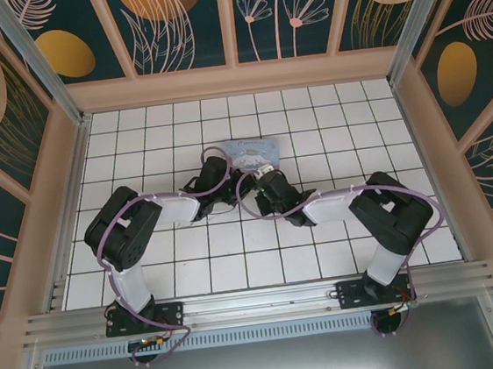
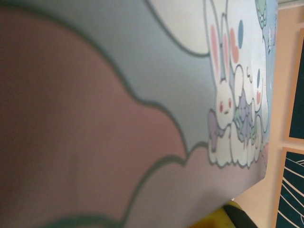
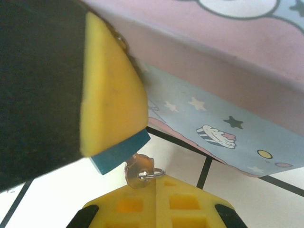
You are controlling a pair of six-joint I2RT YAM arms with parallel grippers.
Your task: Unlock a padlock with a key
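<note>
padlock mostly hidden behind left hand
arms bent inward over worktop; right hand pinched shut on key, left hand clamps padlock.

A pale blue box sits very near and blurred, printed with pink clouds and a white rabbit (pink cheeks, pink inner ears). Beyond its right edge a yellow finger pad peeks, and a peach wall stands farther off.
</note>
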